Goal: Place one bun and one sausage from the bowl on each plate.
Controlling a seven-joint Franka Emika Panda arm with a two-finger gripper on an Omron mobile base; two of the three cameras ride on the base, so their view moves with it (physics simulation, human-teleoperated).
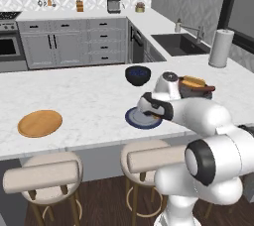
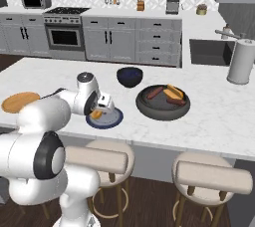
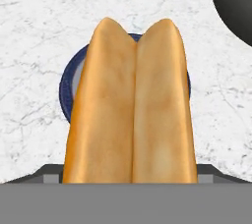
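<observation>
My gripper (image 2: 99,112) is shut on a golden-yellow bun (image 3: 133,105) and holds it just above the blue-grey plate (image 2: 110,119), whose dark rim (image 3: 66,88) shows around the bun in the hand view. In the left base view the hand (image 1: 151,111) covers part of that plate (image 1: 135,119). The tan wooden plate (image 1: 40,123) lies bare far to the left. To the right, the wide dark bowl (image 2: 149,106) holds another bun (image 2: 174,92) and two sausages (image 2: 154,93).
A smaller dark blue bowl (image 2: 130,76) stands behind the blue-grey plate. A paper towel roll (image 2: 241,61) is at the counter's far right, near the sink (image 1: 178,44). Three stools (image 1: 44,173) sit under the counter's front edge.
</observation>
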